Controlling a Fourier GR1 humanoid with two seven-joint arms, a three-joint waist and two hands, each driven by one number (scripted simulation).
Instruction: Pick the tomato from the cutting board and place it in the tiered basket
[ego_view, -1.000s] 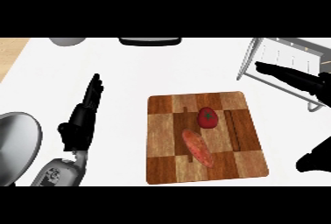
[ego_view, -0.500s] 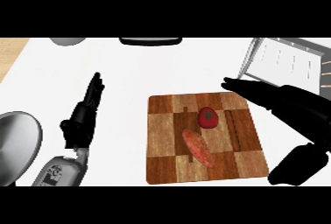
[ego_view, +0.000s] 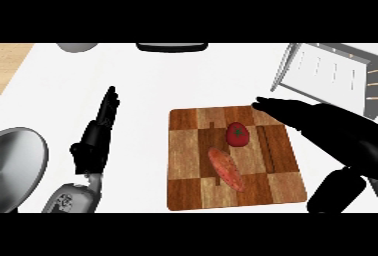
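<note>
Tomato (ego_view: 238, 134): lay on the cutting board (ego_view: 188, 192), in its upper half, untouched.
Right robot hand (ego_view: 310, 119): reached over the board's upper right corner, fingers extended and holding nothing, fingertips just beside the tomato but apart from it.
Left robot hand (ego_view: 94, 141): rested open on the white worktop (ego_view: 184, 80), left of the board, fingers straight and pointing away.
Tiered basket (ego_view: 328, 70): stood at the upper right, well apart from the tomato.
Reddish oblong food (ego_view: 226, 169): lay on the board just below the tomato.
</note>
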